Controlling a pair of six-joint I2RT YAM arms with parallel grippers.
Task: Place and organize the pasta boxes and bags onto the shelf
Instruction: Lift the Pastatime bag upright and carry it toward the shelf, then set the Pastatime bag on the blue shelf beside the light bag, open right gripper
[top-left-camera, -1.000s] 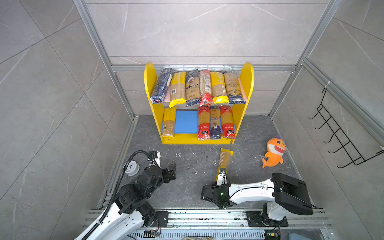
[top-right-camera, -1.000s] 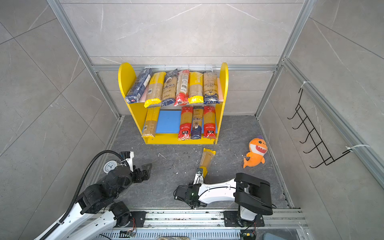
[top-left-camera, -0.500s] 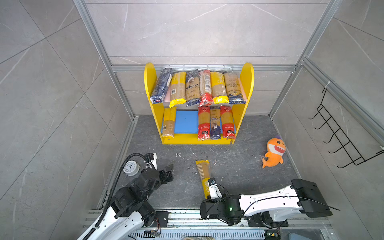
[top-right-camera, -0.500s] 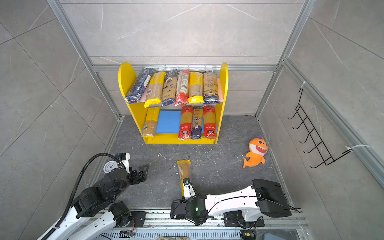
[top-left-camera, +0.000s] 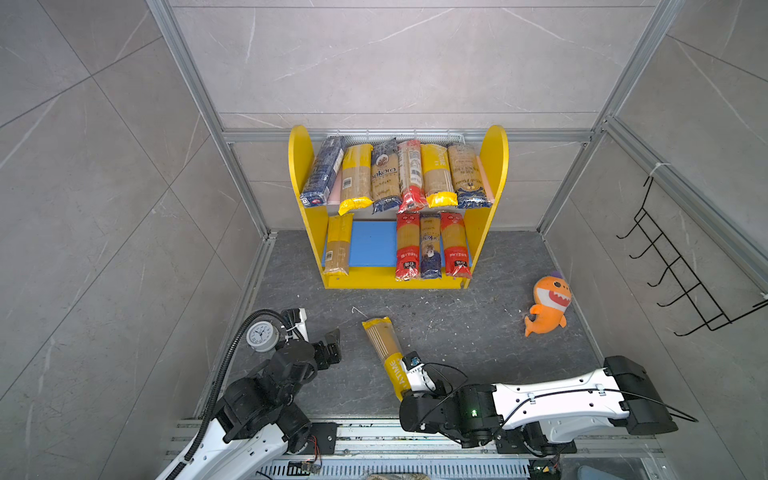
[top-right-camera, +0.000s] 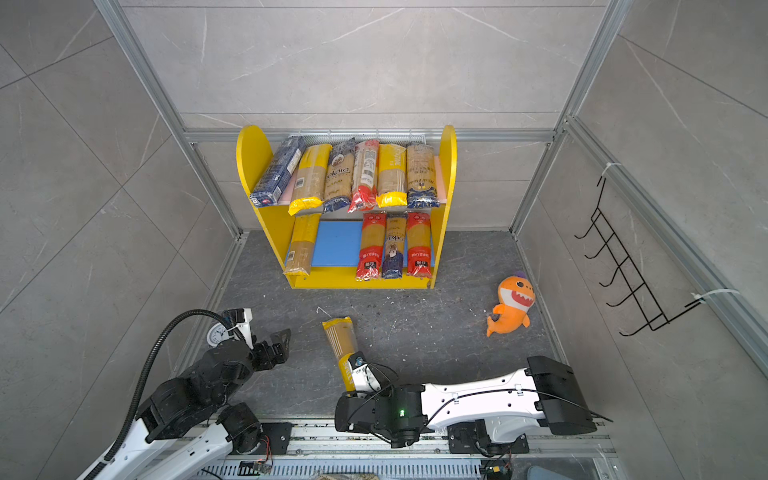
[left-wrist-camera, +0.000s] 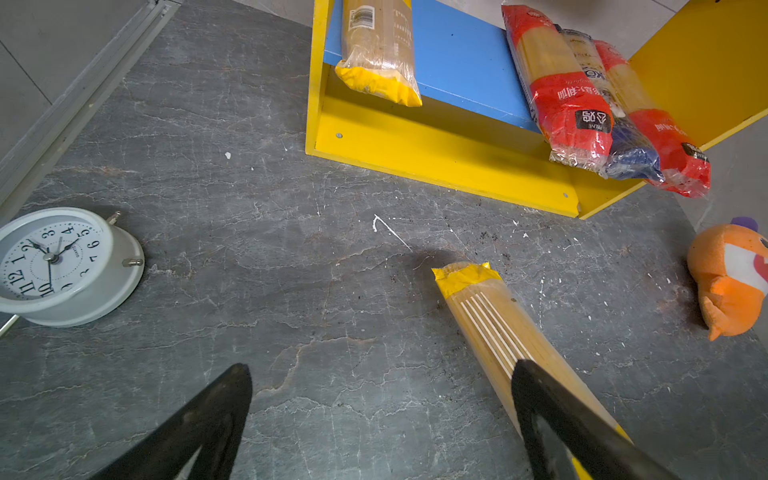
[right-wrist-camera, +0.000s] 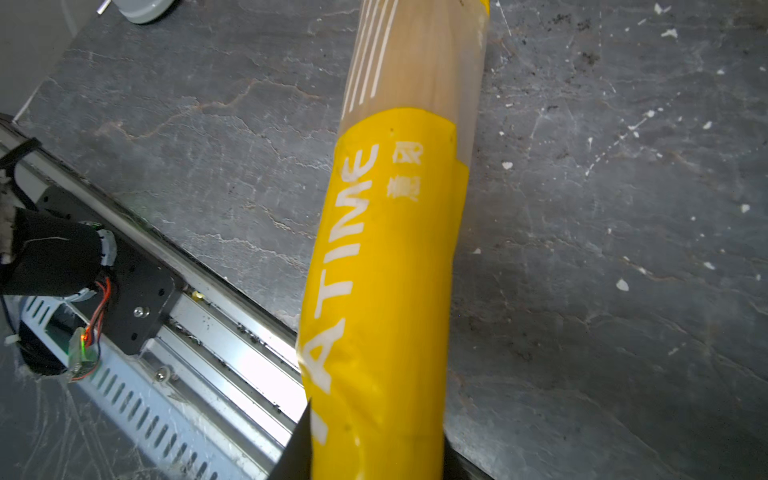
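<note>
White links (top-left-camera: 552, 399), black joints (top-left-camera: 638, 392), black fingers (left-wrist-camera: 216, 415), a green light (top-left-camera: 473, 412), one corrugated black hose (top-left-camera: 221, 374).

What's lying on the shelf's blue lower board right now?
Four packs: a yellow-ended pack at the left, bare blue lower board in the middle, then a red pack, navy pack and second red pack together. The rear is hidden beneath the upper-tier packs.

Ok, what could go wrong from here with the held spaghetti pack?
The right jaws pinch the spaghetti pack at its yellow end only; the long free length could sag, swing or slip. The bare gap on the blue lower board sits between packs, under overhanging upper packs; insertion may snag or dislodge them.
</note>
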